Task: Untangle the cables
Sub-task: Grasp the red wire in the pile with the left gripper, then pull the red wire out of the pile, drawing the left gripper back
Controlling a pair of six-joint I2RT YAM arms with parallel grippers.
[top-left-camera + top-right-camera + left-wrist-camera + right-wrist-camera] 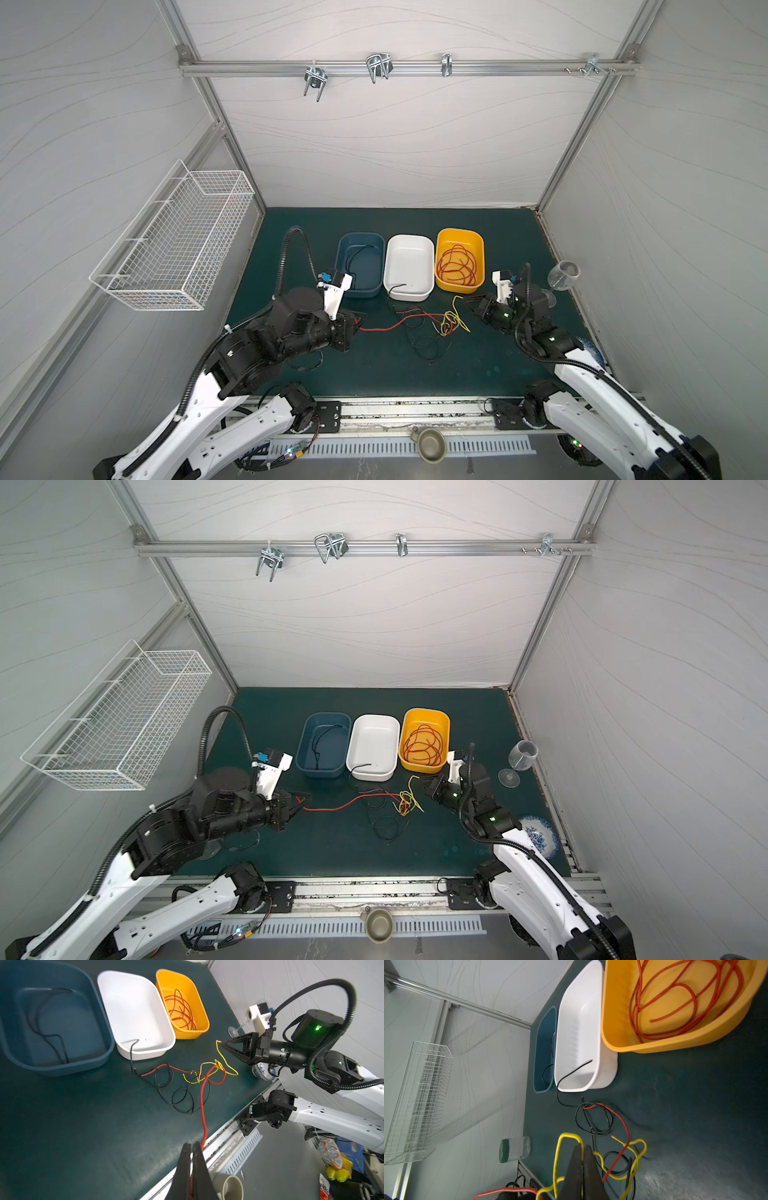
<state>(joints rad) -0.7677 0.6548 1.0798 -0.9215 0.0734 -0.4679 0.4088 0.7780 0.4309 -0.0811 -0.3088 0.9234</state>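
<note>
The left gripper is clamped on the red cable, and the right gripper pinches the yellow cable. The tangled cables lie mid-mat, just beside the white bin.

Robot lab cell, aluminium frame, white panel walls, green mat

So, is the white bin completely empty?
No, the end of a black cable lies inside the white bin, draped over its rim.

Tangled red, black, yellow cables
</note>
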